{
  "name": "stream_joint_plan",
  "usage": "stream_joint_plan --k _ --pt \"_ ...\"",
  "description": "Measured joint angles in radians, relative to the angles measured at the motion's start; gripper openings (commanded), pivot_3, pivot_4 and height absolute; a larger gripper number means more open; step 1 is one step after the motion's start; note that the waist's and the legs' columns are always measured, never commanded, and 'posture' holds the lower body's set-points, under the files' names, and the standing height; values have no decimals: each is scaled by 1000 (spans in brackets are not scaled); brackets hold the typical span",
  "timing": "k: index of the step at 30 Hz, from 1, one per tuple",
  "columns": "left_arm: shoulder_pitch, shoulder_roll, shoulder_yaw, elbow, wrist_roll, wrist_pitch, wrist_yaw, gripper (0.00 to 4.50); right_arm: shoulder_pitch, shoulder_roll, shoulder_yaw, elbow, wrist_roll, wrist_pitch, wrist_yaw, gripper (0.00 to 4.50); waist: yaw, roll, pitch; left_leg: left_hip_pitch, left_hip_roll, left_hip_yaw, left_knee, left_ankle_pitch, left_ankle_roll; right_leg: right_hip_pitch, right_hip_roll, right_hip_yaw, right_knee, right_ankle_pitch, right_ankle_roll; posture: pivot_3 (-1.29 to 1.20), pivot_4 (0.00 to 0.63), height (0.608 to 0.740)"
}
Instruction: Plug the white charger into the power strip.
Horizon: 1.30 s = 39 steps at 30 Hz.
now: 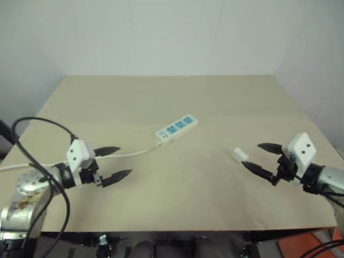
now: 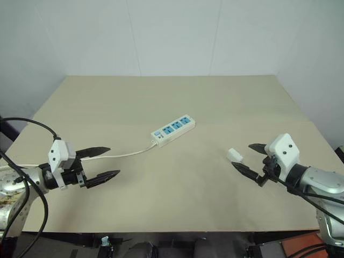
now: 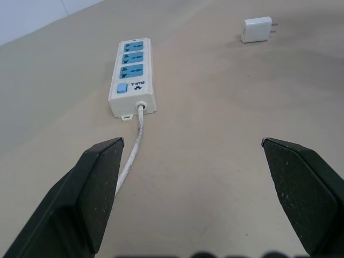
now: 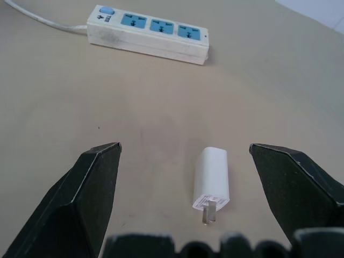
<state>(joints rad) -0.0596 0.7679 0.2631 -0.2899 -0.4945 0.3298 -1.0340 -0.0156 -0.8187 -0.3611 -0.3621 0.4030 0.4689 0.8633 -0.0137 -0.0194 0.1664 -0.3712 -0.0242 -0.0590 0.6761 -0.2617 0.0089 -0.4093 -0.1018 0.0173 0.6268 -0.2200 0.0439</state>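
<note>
Both sets of jaws stand wide and hold nothing. The right gripper [image 2: 248, 157] hangs just beside the white charger [image 2: 234, 155], on the side away from the power strip [image 2: 173, 129]; in the right wrist view the charger lies on its side between the spread fingers [image 4: 91, 188], prongs toward the camera. The left gripper [image 2: 101, 163] hovers well apart from the strip, on its cord end, above the thin white cord [image 2: 129, 154].

Step in hand, as judged: the approach to pick up the charger; nothing is grasped yet. The next move calls for the right gripper to lower and close across the charger's flat sides, leaving the prongs free, then to turn them toward a blue socket face. The left gripper will likely need to steady the strip, which lies loose and may slide.

The strip sits near the middle of the table [image 2: 161, 204], well clear of all edges. The charger lies between strip and right edge, with bare table all round for manoeuvre.
</note>
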Motion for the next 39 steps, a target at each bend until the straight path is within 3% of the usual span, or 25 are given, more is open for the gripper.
stream_joint_plan --k 14,18,23,27,32,38,39 --pt "-80 -12 -51 64 31 2 41 4477 24 -2 -8 -21 1 0 -16 4500 2 0 0 0 1 0 0 0 0 1 1 0 0 0 0 0 150 740" --pt "-256 -71 -177 193 165 26 157 4477 7 -10 -4 -21 1 -1 -18 4500 13 -1 0 2 0 0 1 0 0 4 1 0 -1 0 1 0 150 740" --pt "-465 -200 -376 471 302 42 182 4477 -26 -13 3 -26 1 -2 -27 4500 12 -2 1 2 0 0 1 -1 1 4 1 0 -2 1 0 0 150 740" --pt "-541 -264 -432 657 366 6 187 3587 -15 -13 -2 -48 5 -1 -39 4500 0 -2 1 1 0 0 0 -3 4 2 2 0 -2 0 0 0 150 740" --pt "-597 -326 -432 775 383 -63 214 1980 -7 -13 -5 -102 14 3 -45 4500 5 -2 1 2 0 0 1 -3 4 4 1 0 -2 0 1 0 150 740" --pt "-570 -335 -411 764 374 -88 206 21 4 -13 -5 -105 13 16 -58 4500 -1 -2 1 2 0 0 1 -3 4 4 1 0 -1 0 1 0 150 740" --pt "-550 -331 -404 736 372 -82 202 21 4 -13 -5 -105 13 17 -58 4500 -2 -2 1 2 0 0 1 -3 4 3 1 1 -1 0 1 0 150 740"
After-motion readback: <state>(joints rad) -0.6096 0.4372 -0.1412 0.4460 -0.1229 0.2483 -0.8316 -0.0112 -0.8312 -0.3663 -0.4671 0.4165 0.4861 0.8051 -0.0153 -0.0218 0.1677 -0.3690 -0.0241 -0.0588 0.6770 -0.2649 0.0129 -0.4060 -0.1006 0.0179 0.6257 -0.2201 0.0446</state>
